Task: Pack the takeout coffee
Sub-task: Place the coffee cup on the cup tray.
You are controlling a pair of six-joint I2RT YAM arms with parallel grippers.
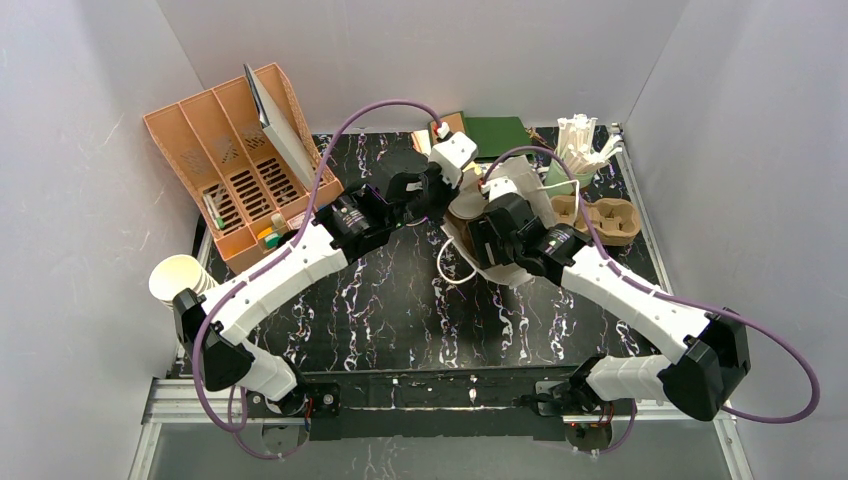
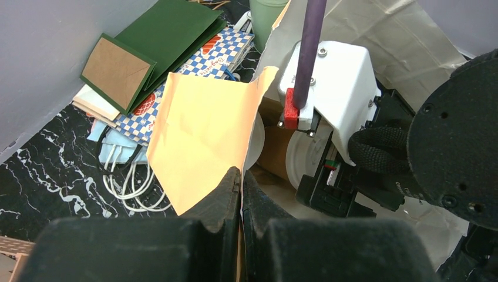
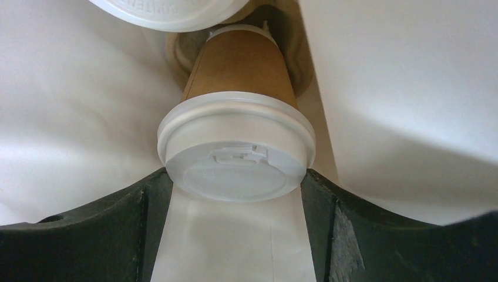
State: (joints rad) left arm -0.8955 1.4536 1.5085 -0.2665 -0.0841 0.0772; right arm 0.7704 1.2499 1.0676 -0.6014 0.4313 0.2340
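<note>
Deep inside the white paper bag [image 1: 468, 258] at mid-table, we've got the takeout cup [image 3: 238, 64] lined up along the right gripper's [image 3: 235, 176] reach. Its white lid [image 3: 235, 153] faces straight back at the wrist camera and its tan body runs away from us, base farthest in. That base sits in a moulded holder [image 3: 175, 56], and the long axis leans a touch to the right as it goes. A second lid [image 3: 170, 12] peeks in at the top edge, just beside the cup.

On the arm's pose, from above we see the right arm stretched forward and inward, elbow low, wrist plunged into the bag's mouth. The left arm crosses in from the left, forearm angled toward the centre, and its wrist meets the bag from the far-left side.

Now the jaws. On the right they stand wide, one finger [image 3: 141, 223] on each side of the lid, tips right at its rim. We cannot tell whether they press it or merely flank it. The left gripper [image 2: 241, 182] is pinched tight, fingers together on the bag's rim [image 2: 199, 135], with that paper flap standing up out of the pinch.
</note>
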